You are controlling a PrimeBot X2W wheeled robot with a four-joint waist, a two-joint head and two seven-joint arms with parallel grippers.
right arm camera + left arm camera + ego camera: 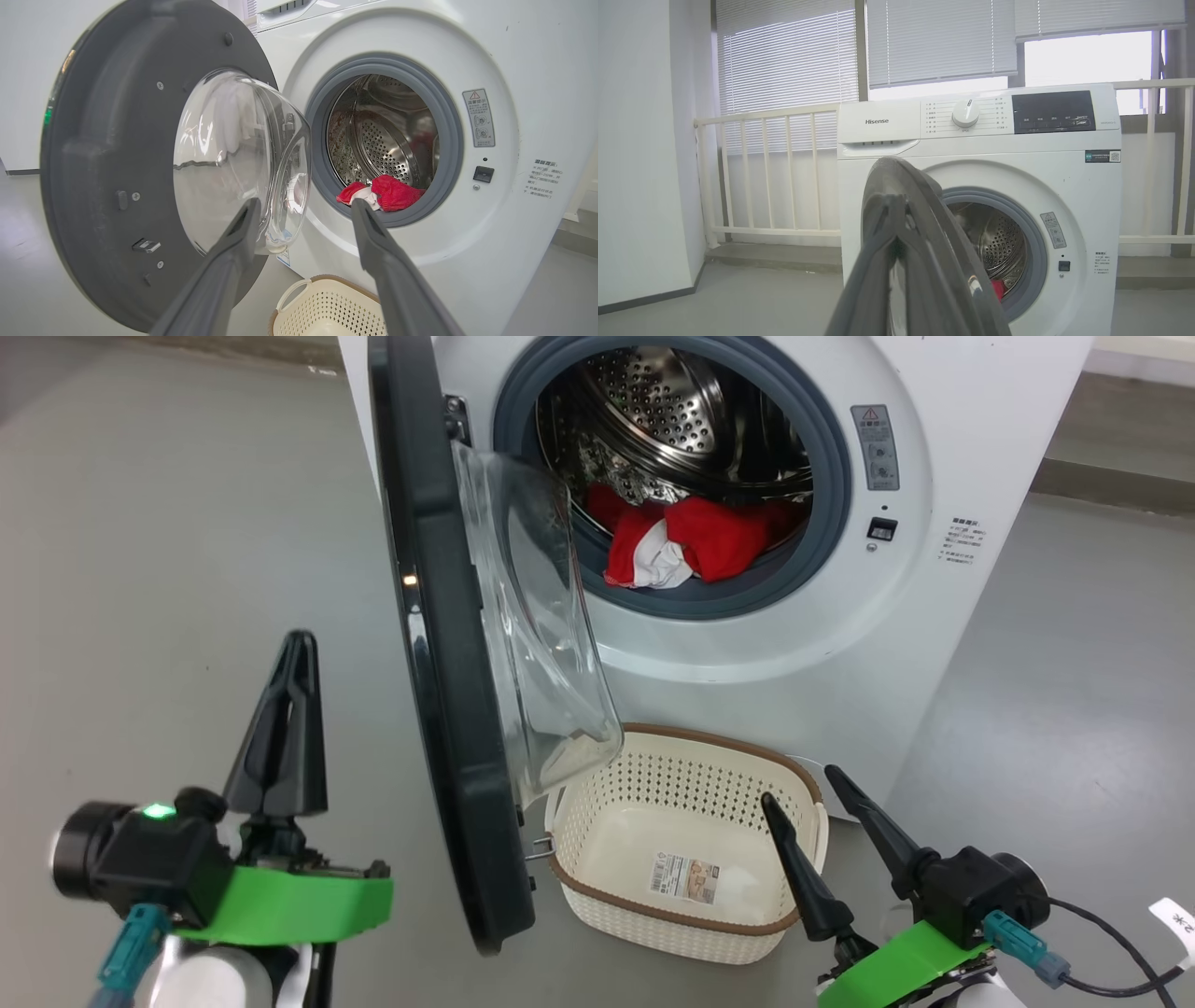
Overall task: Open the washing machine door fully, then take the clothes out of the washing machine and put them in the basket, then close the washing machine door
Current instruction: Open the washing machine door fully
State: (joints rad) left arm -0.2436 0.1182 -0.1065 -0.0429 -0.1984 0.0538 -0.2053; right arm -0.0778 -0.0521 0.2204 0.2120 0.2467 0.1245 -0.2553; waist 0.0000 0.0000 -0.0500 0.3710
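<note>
Left gripper (299,646): fingers pressed together, empty, left of washing machine (840,653).
Right gripper (799,784): fingers wide apart, empty, before machine front.
Washing machine door (439,616): glossy black rim, bulging clear glass, swung out.
Clothes (709,537): crumpled red-white fabric in machine's perforated steel drum.
Basket (653,770): cream perforated plastic, at machine's foot.

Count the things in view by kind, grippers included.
washing machine: 1
washing machine door: 1
basket: 1
red clothes bundle: 1, garments inside uncountable
grippers: 2 (left gripper, right gripper)
Total: 6
</note>
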